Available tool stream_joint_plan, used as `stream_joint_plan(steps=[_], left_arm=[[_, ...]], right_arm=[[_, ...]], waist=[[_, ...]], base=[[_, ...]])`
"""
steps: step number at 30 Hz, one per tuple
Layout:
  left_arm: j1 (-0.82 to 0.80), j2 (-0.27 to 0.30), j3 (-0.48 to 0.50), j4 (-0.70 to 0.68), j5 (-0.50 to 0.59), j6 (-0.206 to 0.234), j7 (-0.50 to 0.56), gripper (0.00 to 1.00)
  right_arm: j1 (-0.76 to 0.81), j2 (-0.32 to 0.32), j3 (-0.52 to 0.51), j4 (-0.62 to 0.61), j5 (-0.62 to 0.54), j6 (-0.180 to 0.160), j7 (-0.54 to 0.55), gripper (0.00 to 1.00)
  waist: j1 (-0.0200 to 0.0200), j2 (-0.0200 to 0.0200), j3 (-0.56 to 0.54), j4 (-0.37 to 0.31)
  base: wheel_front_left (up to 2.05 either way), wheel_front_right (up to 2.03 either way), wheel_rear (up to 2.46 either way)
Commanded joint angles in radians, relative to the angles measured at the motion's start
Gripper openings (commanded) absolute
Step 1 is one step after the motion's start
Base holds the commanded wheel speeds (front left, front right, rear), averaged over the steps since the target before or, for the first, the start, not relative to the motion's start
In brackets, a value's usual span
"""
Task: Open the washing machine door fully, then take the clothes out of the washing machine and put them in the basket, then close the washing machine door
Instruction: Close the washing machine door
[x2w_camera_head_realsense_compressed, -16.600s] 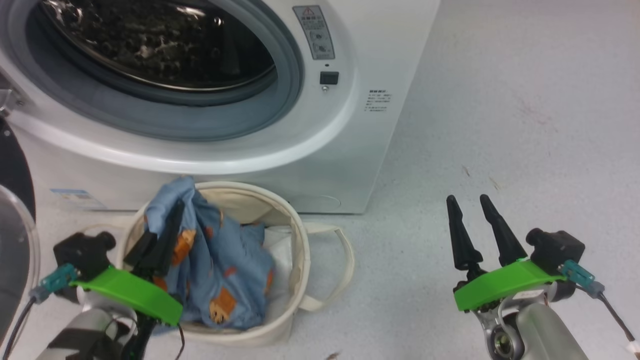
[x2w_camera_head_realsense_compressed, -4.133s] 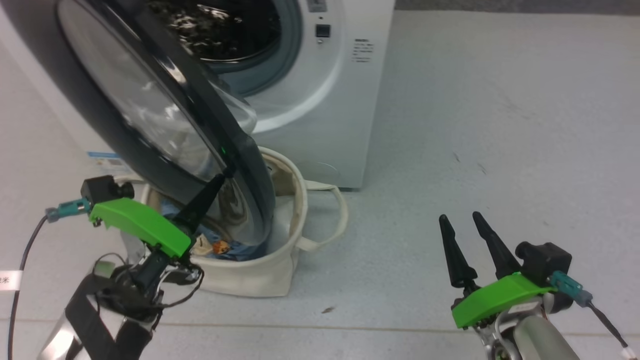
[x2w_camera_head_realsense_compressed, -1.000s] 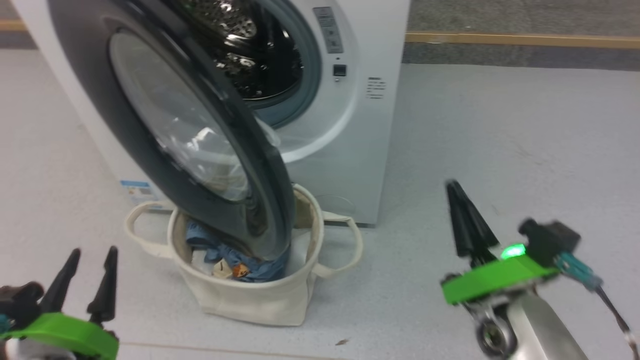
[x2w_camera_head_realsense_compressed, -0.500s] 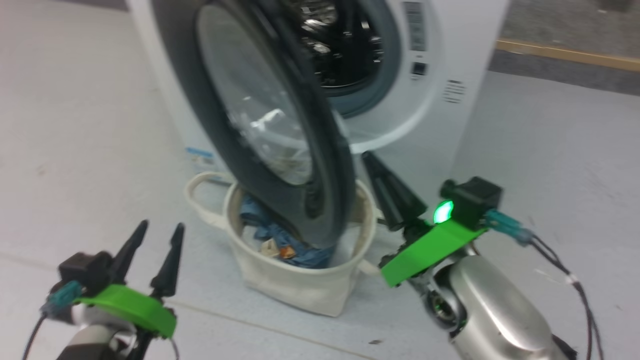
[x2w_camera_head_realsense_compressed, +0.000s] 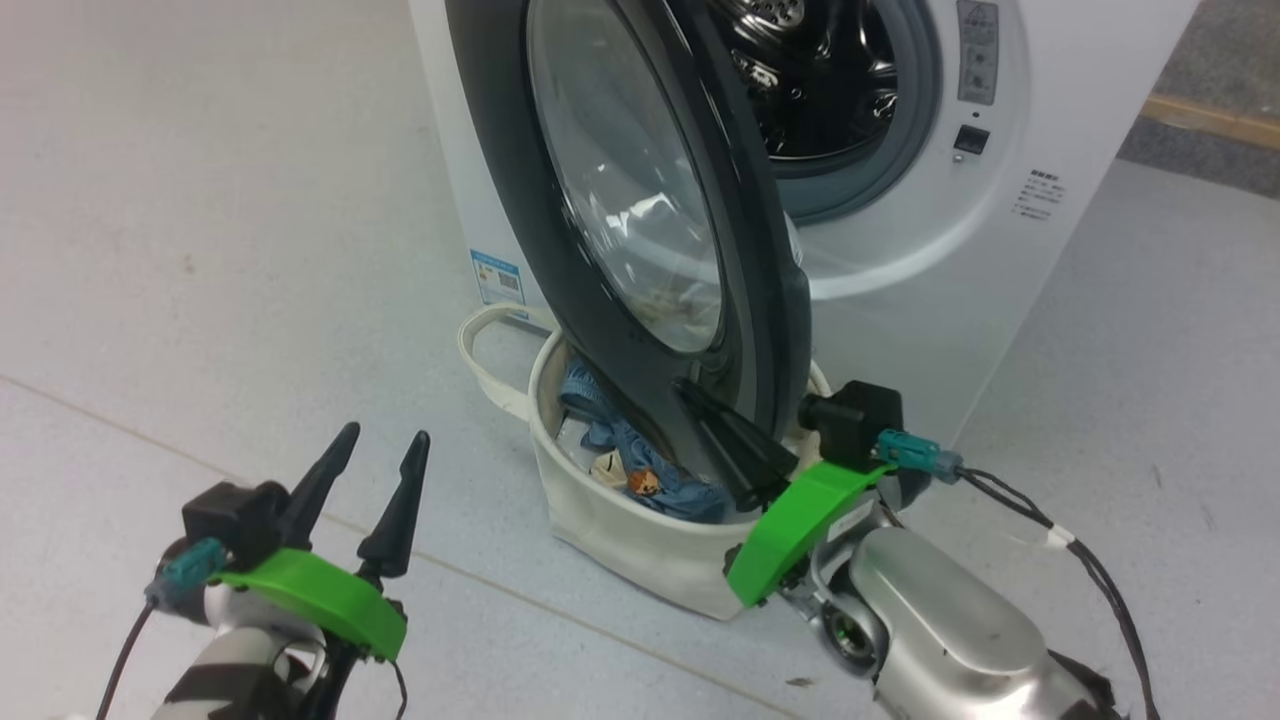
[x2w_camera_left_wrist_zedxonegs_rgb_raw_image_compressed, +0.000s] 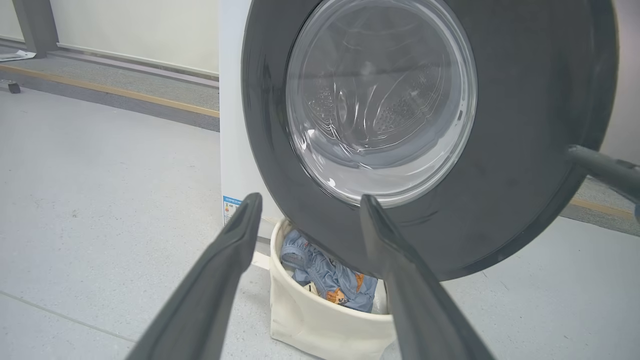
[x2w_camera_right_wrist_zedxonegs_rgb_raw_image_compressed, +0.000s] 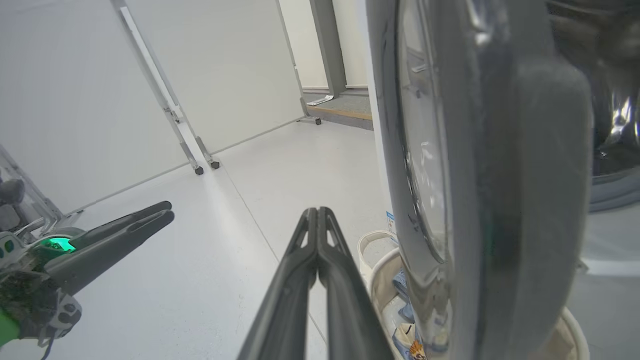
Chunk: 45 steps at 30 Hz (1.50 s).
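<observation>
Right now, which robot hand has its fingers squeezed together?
The right hand, beside the washing machine door: its two dark fingers are pressed shut into one point. The left hand has its fingers spread wide apart.

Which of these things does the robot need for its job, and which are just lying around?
For the job:
door
washer
clothes, lying in the basket
right claw, shut, beside the door
left claw, open

Just there:
sticker on the washer
wheeled frame
</observation>
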Motion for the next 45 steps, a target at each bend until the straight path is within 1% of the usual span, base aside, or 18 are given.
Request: stream_joint_plan(steps=[1,5,8,15,19,21,31,34,37,45], left_arm=[[-0.057,0.018,0.037,-0.023,0.008,-0.006,-0.012,1.0],[-0.057,0.009,0.038,-0.019,0.009,-0.006,-0.012,1.0],[-0.061,0.001,0.033,-0.02,0.009,-0.006,-0.012,1.0],[-0.076,-0.012,0.03,-0.029,0.009,-0.006,-0.012,1.0],[-0.087,-0.012,0.043,-0.035,0.011,-0.006,-0.012,1.0],[-0.095,-0.015,0.051,-0.041,0.013,-0.006,-0.012,1.0],[-0.149,-0.034,0.053,-0.061,0.022,-0.006,-0.012,1.0],[-0.161,-0.035,0.056,-0.064,0.022,-0.006,-0.012,1.0],[-0.171,-0.037,0.067,-0.065,0.02,-0.006,-0.012,1.0],[-0.199,-0.049,0.062,-0.07,0.023,-0.006,-0.012,1.0]], right_arm=[[-0.038,0.017,-0.001,-0.018,0.007,0.0,-0.013,0.0],[-0.058,0.017,-0.033,0.074,0.008,0.0,-0.028,0.0],[-0.073,0.017,-0.074,0.115,0.014,0.0,-0.033,0.0],[-0.114,0.017,-0.209,0.137,0.001,0.0,-0.034,0.0],[-0.177,0.017,-0.278,0.17,-0.064,0.0,-0.035,0.0],[-0.212,0.018,-0.311,0.184,-0.078,0.0,-0.035,0.0],[-0.4,0.018,-0.481,0.275,-0.166,0.0,-0.035,0.0],[-0.436,0.018,-0.506,0.291,-0.184,0.0,-0.035,0.0],[-0.486,0.018,-0.529,0.317,-0.234,0.0,-0.035,0.0],[-0.583,0.018,-0.622,0.372,-0.309,0.0,-0.035,0.0]], waist=[[0.0,0.0,0.006,0.003],[0.0,0.0,0.021,-0.001],[0.0,0.0,0.034,-0.008],[0.0,0.0,0.076,-0.042],[0.0,0.0,0.12,-0.067],[0.0,0.0,0.147,-0.075],[0.0,0.0,0.264,-0.081],[0.0,0.0,0.284,-0.08],[0.0,0.0,0.311,-0.082],[0.0,0.0,0.365,-0.071]], base=[[0.0,0.0,0.0],[0.0,0.0,0.0],[0.0,0.0,0.0],[0.0,0.0,0.0],[0.0,0.0,0.0],[0.0,0.0,0.0],[0.0,0.0,0.0],[0.0,0.0,0.0],[0.0,0.0,0.0],[0.0,0.0,0.0]])
